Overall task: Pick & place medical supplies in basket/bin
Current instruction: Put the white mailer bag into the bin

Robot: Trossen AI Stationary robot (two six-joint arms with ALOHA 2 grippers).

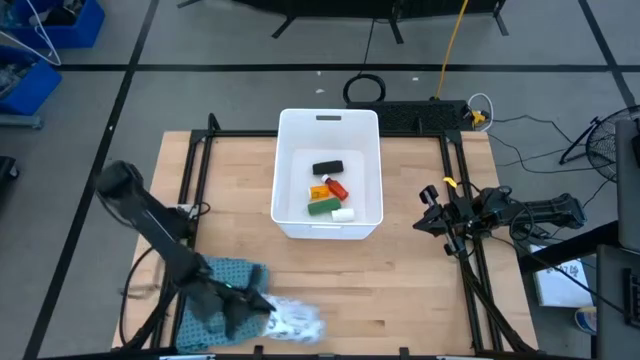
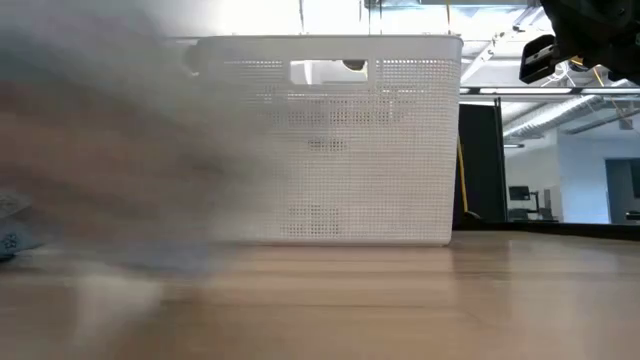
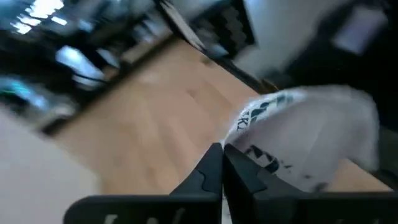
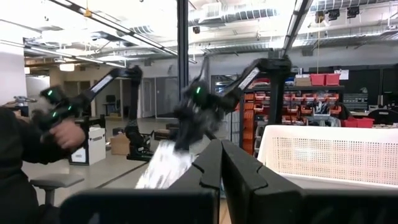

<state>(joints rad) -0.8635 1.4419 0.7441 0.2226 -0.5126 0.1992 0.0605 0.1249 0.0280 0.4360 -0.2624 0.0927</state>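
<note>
The table (image 1: 400, 290) is pale wood with a black frame along its sides; around it lies a grey floor crossed by dark lines, with blue bins at the far left and cables at the far right; in the right wrist view a person (image 4: 25, 155) sits at the room's left side, and shelves of red boxes stand further back.

One white tub (image 1: 329, 173) stands at the middle of the table, towards the far edge; inside it lie five small pieces: one black (image 1: 328, 167), one orange (image 1: 319, 193), one red (image 1: 338, 187), one green (image 1: 322, 207), one white (image 1: 343, 214).

One teal cloth (image 1: 222, 285) lies at the near left; just right of it the left gripper (image 1: 262, 308) has its fingers pressed together, pinching one white packet (image 1: 296, 320) with dark print, at the table's near edge.

The right gripper (image 1: 428, 208) waits at the right side, fingers pressed together on nothing.
</note>
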